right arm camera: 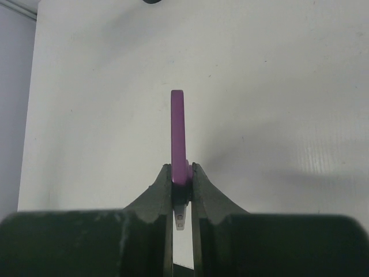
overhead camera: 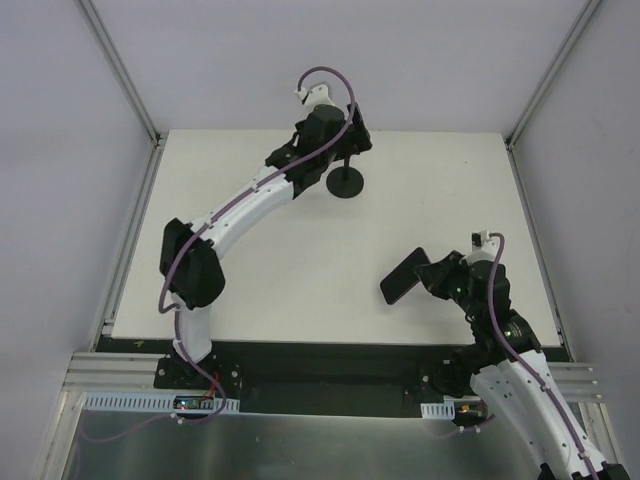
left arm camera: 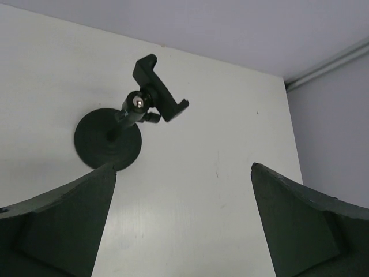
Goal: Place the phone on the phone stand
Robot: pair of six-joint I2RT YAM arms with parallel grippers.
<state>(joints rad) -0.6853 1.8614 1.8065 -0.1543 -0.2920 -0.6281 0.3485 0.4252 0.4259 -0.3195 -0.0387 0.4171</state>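
Observation:
The phone (overhead camera: 403, 276) shows a dark face in the top view, held tilted above the table at the right. In the right wrist view it is edge-on, a thin purple edge (right arm camera: 178, 135). My right gripper (overhead camera: 432, 272) is shut on its lower end (right arm camera: 181, 168). The phone stand (overhead camera: 346, 181) stands at the far middle of the table, with a round black disc base (left arm camera: 106, 140) and a small clamp (left arm camera: 160, 89) on a ball joint. My left gripper (overhead camera: 352, 135) is just above and beside the stand. It is open and empty (left arm camera: 183, 167), its fingers (left arm camera: 69, 219) apart on either side.
The white table (overhead camera: 300, 250) is boxed in by white walls with metal corner posts (overhead camera: 125, 75). An aluminium rail (overhead camera: 130, 375) runs along the near edge by the arm bases. The left arm (overhead camera: 240, 205) stretches diagonally across the left half.

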